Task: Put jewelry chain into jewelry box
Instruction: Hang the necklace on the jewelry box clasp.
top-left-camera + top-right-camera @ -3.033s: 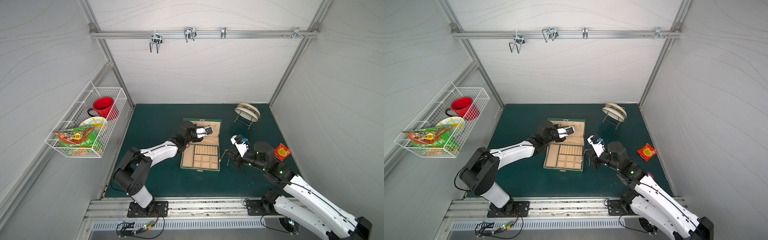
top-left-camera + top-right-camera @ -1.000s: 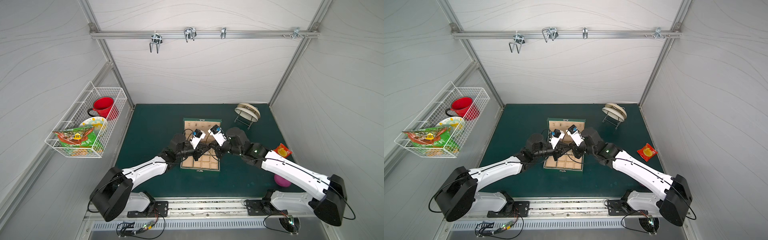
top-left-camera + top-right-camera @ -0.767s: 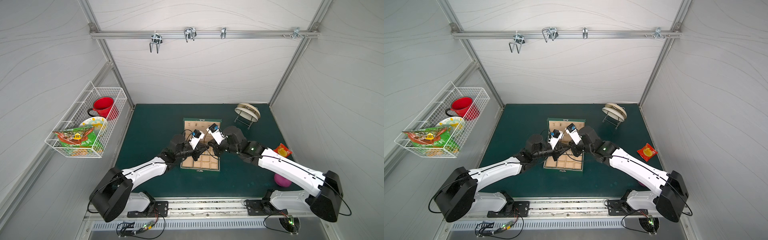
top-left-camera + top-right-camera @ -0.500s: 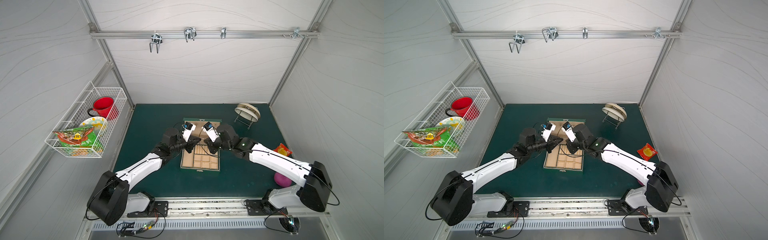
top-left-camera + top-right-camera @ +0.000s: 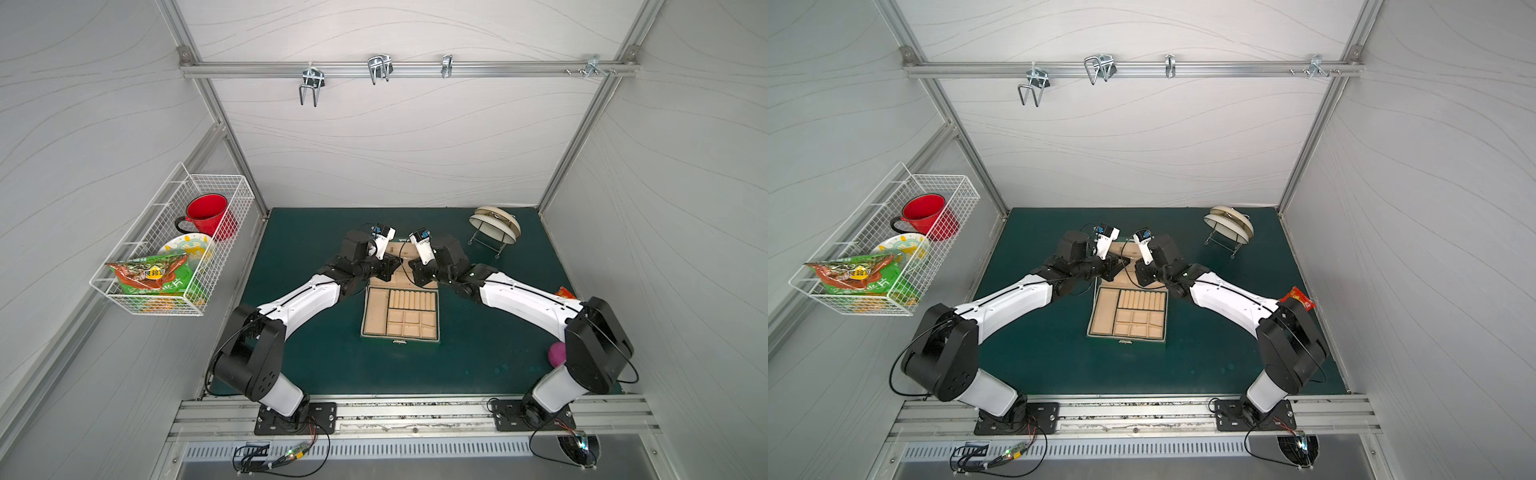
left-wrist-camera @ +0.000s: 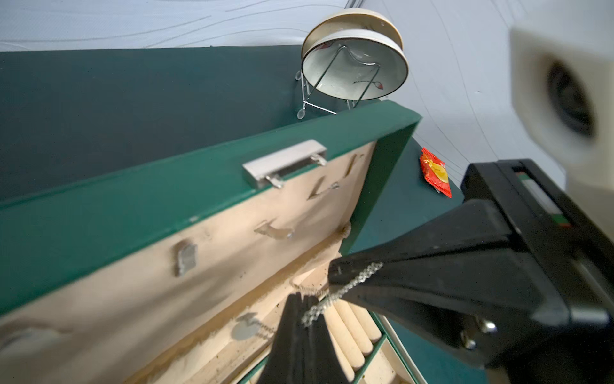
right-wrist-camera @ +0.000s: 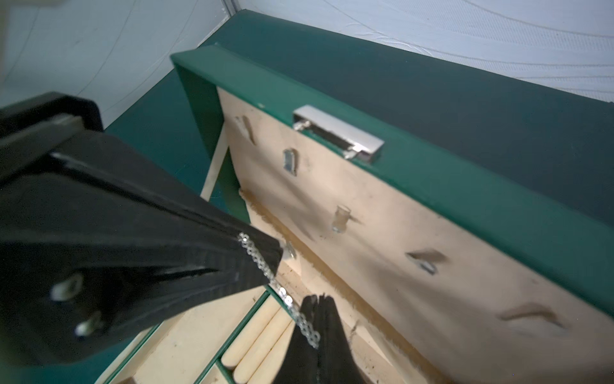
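I have both arms reaching in over the dark green rectangular jewelry box [image 5: 376,309]. It sits near the middle of the dark green tabletop [image 5: 311,353], and its lid [image 6: 199,199] stands open at the far side. The left arm [image 5: 299,305] and the right arm [image 5: 523,301] come in from opposite sides. Their tips meet just in front of the lid, above the row of beige ring rolls [image 5: 412,299].

The thin silver jewelry chain [image 6: 342,291] is stretched between the two tips, clear of the lining. The left jaws are closed tight on it. In the left wrist view a short run of chain leaves their other side and ends in a small round silvery pendant [image 6: 244,329], which hangs in front of the beige lid lining. The right jaws are pressed shut on the chain too, with a few links lying across their tip. The right wrist view shows the chain [image 7: 279,289] running from the left tip to the right one.

Small hooks [image 7: 342,217] line the inside of the lid, and I cannot tell whether the chain touches any of them. A metal clasp plate [image 6: 285,163] sits on the lid's edge.

Away from the box, a cream bowl on a wire stand [image 5: 494,220] stands at the far right corner. A red sachet [image 6: 435,171] lies by the right wall. A white wire basket [image 5: 220,257] on the left wall holds a red mug [image 5: 205,214].
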Motion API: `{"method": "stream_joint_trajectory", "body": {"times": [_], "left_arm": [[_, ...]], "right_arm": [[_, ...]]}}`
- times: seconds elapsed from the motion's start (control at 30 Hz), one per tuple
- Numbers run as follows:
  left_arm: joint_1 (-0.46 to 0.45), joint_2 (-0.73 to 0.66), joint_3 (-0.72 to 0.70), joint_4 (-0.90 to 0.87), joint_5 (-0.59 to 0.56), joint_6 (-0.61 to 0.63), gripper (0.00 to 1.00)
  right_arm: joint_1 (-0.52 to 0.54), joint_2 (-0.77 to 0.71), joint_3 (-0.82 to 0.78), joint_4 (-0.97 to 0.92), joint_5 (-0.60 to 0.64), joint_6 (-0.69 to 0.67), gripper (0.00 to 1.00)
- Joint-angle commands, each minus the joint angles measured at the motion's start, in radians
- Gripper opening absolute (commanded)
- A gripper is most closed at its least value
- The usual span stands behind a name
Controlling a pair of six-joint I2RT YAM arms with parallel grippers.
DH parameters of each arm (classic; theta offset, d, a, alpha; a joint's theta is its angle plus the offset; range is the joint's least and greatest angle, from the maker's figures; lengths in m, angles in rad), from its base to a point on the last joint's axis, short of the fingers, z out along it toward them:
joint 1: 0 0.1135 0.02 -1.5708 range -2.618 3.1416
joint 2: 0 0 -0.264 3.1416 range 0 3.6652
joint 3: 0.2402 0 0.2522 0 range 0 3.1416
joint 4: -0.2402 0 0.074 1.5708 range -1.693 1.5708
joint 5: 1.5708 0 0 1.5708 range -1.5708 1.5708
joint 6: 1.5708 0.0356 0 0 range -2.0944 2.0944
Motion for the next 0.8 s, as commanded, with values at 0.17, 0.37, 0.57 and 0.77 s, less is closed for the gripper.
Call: {"method": "stream_joint_trajectory", "body": {"times": [0.17,0.37,0.57,0.77], "left_arm": [[0.015,0.073,0.103,-0.015,-0.118,-0.048,0.00],[0.015,0.090,0.125,-0.036,-0.144,-0.067,0.00],[0.015,0.100,0.130,-0.030,-0.129,-0.095,0.00],[0.015,0.109,0.137,-0.031,-0.123,-0.112,0.00]], "right_arm": [[-0.042,0.066,0.058,0.046,0.027,0.089,0.00],[-0.048,0.090,0.071,0.060,0.030,0.118,0.00],[-0.048,0.104,0.083,0.066,0.041,0.139,0.03],[-0.048,0.104,0.082,0.063,0.046,0.154,0.05]]}}
